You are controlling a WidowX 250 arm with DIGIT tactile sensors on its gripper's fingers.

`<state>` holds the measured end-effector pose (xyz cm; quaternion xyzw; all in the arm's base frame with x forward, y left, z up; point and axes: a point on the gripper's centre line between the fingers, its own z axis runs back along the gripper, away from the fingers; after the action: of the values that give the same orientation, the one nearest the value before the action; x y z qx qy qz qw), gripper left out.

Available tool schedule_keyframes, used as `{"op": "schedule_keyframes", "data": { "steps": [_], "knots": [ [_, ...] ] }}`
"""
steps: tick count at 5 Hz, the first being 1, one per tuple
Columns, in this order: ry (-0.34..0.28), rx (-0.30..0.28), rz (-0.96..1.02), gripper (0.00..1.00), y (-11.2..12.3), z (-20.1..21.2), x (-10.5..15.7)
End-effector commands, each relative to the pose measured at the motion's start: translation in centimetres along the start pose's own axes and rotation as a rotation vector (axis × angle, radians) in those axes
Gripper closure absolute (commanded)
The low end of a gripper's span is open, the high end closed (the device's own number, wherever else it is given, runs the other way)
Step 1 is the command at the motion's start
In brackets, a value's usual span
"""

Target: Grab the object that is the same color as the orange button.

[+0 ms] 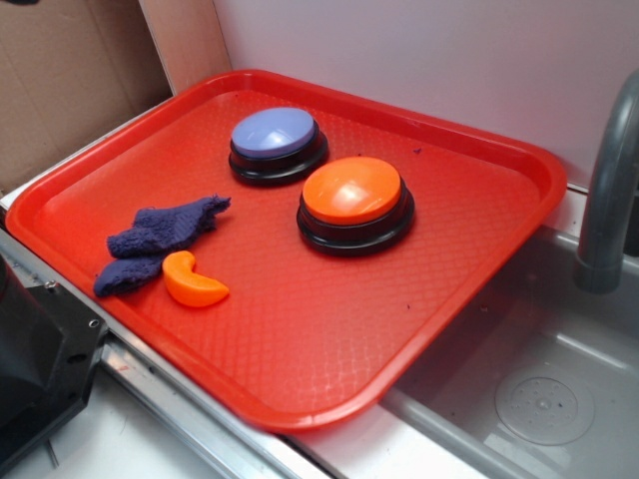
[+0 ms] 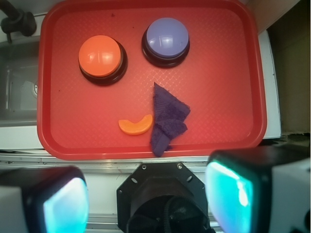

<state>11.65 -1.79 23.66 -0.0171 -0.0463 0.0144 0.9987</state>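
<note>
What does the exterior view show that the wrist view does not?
Only the exterior view shows the white wall behind the tray and the sink's whole round drain. Only the wrist view shows the gripper, its fingers wide apart, above the tray's near edge. Both show the red tray, the orange button, the lavender button, the blue cloth, the orange crescent beside the cloth, and the grey faucet.

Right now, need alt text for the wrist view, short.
Looking down past the open gripper, a red tray holds an orange button and a lavender button side by side at the far end. Nearer the camera, a small orange crescent lies right beside a crumpled dark blue cloth. Nothing is held.
</note>
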Motion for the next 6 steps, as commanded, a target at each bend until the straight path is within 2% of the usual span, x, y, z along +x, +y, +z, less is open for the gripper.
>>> {"op": "schedule_keyframes", "data": {
  "steps": [1,2,3,4,5,6],
  "knots": [
    [0.000,0.000,0.000,0.00,0.0,0.0,0.0],
    [0.019,-0.035,0.117,0.00,0.8,-0.9,0.4],
    [0.013,-0.060,0.323,0.00,1.4,-2.2,0.3],
    [0.025,-0.027,0.476,0.00,1.8,-3.8,0.1],
    [0.071,-0.002,0.620,0.00,1.6,-6.1,-0.1],
    [0.070,0.053,0.810,0.00,0.8,-8.5,0.0]
  ]
}}
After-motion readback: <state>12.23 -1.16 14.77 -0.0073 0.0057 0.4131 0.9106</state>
